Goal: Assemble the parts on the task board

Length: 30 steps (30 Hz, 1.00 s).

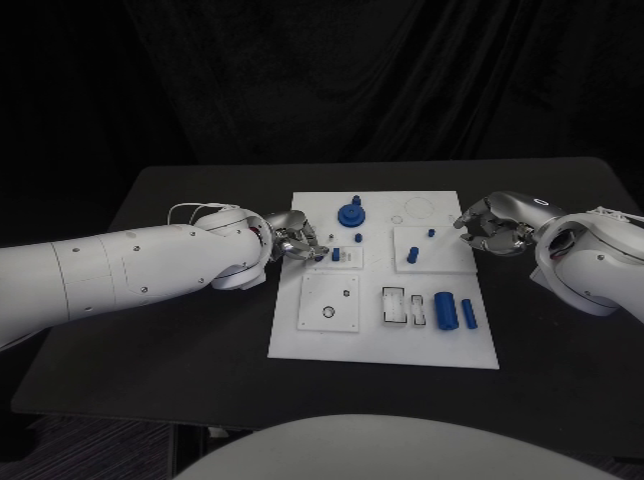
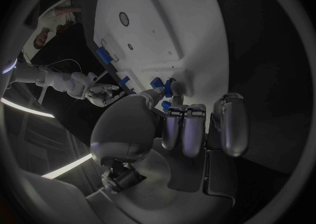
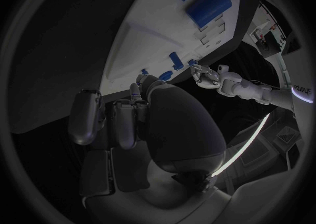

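The white task board (image 1: 384, 345) lies mid-table. On its far part stands a blue round part with a peg (image 1: 351, 213). Small blue pegs (image 1: 412, 255) stand in a raised square on the board's right side. Two blue cylinders (image 1: 445, 308) lie near the front right, also seen as cylinders (image 3: 209, 5). My left hand (image 1: 296, 240) sits at the board's left edge with its fingers curled in, their tips close to a small blue part (image 1: 335, 254), the same part (image 2: 158, 83). My right hand (image 1: 492, 225) is curled at the board's right edge, holding nothing I can see.
A dark-rimmed slot (image 1: 393, 305) and a round hole (image 1: 329, 311) lie in the board's front half. Black tabletop (image 1: 164, 350) surrounds the board on all sides. The left wrist view shows my right hand (image 2: 102, 93) across the board (image 2: 165, 23).
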Motion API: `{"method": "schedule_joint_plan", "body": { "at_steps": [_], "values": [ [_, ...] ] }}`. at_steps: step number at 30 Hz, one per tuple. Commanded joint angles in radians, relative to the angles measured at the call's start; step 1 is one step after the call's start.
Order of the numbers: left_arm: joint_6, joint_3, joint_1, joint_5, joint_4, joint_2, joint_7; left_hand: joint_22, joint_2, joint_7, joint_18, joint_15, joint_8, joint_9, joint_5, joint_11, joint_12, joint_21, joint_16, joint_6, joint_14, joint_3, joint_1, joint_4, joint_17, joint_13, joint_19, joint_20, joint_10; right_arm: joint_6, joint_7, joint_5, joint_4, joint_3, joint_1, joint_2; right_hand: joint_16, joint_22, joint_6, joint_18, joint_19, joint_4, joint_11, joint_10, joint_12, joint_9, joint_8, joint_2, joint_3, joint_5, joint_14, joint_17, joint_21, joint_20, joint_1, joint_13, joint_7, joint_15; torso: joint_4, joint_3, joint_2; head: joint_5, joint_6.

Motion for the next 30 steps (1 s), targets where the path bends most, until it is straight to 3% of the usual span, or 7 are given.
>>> {"method": "schedule_joint_plan", "body": {
  "at_steps": [1,15,21,30],
  "values": [
    [0.018,-0.004,-0.009,0.003,0.0,-0.001,-0.014,0.195,0.0,0.005,-0.01,-0.002,0.004,0.027,-0.004,0.002,0.003,-0.004,0.007,0.002,0.106,-0.004,-0.01,0.0,0.263,0.262,0.019,0.0,0.106,0.011,-0.017,-0.003,0.001,0.001,-0.003,-0.001,-0.007,0.171,0.005,-0.001,-0.003,0.001,-0.001,-0.003,-0.007,-0.002,-0.002,0.002,0.004,0.004,0.069,0.127,-0.006,0.001,-0.01,0.066,-0.001,0.007,-0.0012,0.0004,-0.002,0.002,0.0],
    [0.011,-0.004,-0.011,0.003,0.0,-0.013,-0.018,0.196,0.003,0.004,-0.01,-0.002,0.006,0.028,0.004,0.001,0.003,-0.002,0.007,0.005,0.106,-0.009,-0.007,0.001,0.263,0.262,0.02,0.0,0.106,0.017,-0.02,0.015,-0.001,0.001,-0.005,-0.003,-0.007,0.171,0.005,-0.001,-0.003,0.001,-0.001,-0.003,-0.007,-0.002,-0.002,0.002,0.004,0.004,0.069,0.127,-0.006,0.001,-0.01,0.066,-0.001,0.007,0.001,-0.0008,-0.002,0.002,0.0],
    [0.003,-0.004,-0.011,0.003,0.003,-0.019,-0.008,0.195,0.007,0.005,-0.01,-0.002,0.008,0.027,-0.01,0.002,0.003,-0.004,0.007,0.01,0.106,-0.046,-0.034,0.036,0.263,0.262,0.02,0.0,0.106,0.018,-0.02,0.016,-0.002,0.001,-0.006,-0.003,-0.007,0.171,0.005,-0.001,-0.003,0.001,-0.001,-0.003,-0.007,-0.002,-0.002,0.002,0.004,0.004,0.069,0.127,-0.006,0.001,-0.01,0.066,-0.001,0.007,0.0016,-0.0011,-0.001,0.001,0.0],
    [-0.01,-0.004,-0.011,0.003,0.003,-0.022,0.001,0.196,0.007,0.005,-0.01,-0.001,0.011,0.027,-0.019,0.002,0.003,-0.002,0.007,0.015,0.106,-0.07,-0.044,0.055,0.263,0.262,0.02,0.001,0.106,0.018,-0.02,0.017,-0.004,0.001,-0.006,-0.003,-0.007,0.171,0.005,-0.001,-0.003,0.001,-0.001,-0.003,-0.007,-0.002,-0.002,0.002,0.004,0.004,0.069,0.127,-0.006,0.001,-0.01,0.066,-0.001,0.007,0.0007,-0.0003,-0.001,0.002,0.0]
  ]
}}
